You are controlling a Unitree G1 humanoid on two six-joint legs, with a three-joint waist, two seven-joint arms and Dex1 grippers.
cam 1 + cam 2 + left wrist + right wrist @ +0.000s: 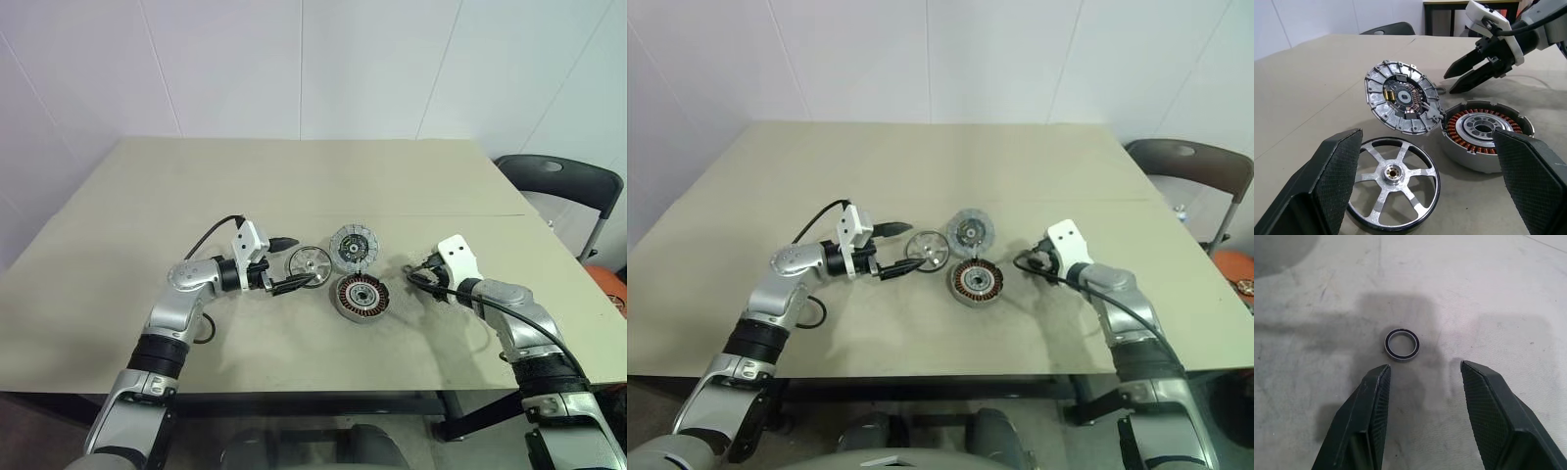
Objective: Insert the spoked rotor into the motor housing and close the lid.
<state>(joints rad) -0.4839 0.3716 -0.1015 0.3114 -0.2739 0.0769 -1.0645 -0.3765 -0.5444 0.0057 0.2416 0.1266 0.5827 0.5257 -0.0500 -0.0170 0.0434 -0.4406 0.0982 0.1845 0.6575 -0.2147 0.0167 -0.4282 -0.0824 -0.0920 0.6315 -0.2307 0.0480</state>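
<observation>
Left gripper (286, 262): I see its fingers spread wide and empty, level above the table (147, 196), flanking the spoked rotor (309, 263).
Right gripper (415, 276): fingers parted, holding nothing, angled down over a small dark-rimmed ring (1401, 343) on the tabletop.
Spoked rotor: tilted on the table, left of the motor housing (361, 296).
Lid (354, 247): just beyond the housing, apparently tilted against its far rim.
Motor housing: between my two grippers, copper windings up.
</observation>
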